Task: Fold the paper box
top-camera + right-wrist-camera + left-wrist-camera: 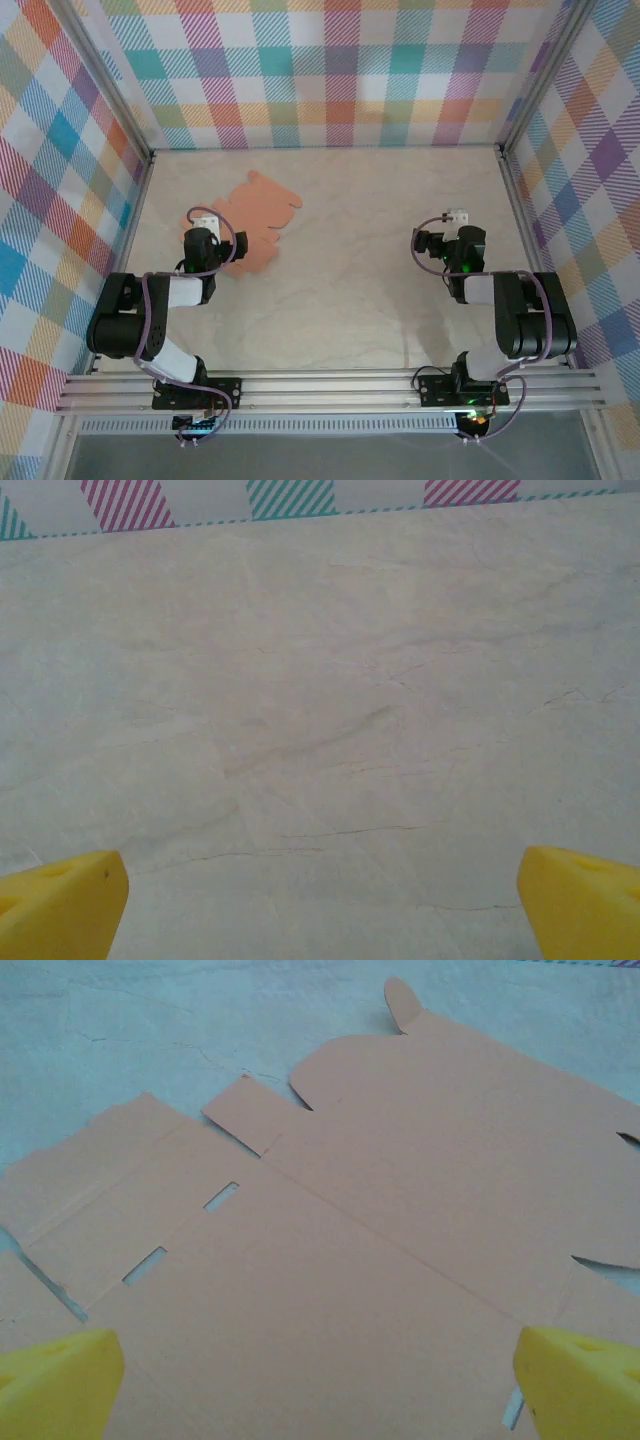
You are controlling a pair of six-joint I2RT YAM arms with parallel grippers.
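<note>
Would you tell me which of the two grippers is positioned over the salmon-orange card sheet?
The left gripper: open, it looks down on the flat, unfolded paper box, while the right gripper, also open, faces the marbled table away from it.

No readable text, labels or numbers anywhere.

The paper box, toward the table's left edge, is plain salmon-orange card. The table is pale cream with faint grey marble veins. The walls carry a plaid of teal, orange, purple, yellow and pink on white. The left gripper and right gripper have bright yellow fingertips.
</note>
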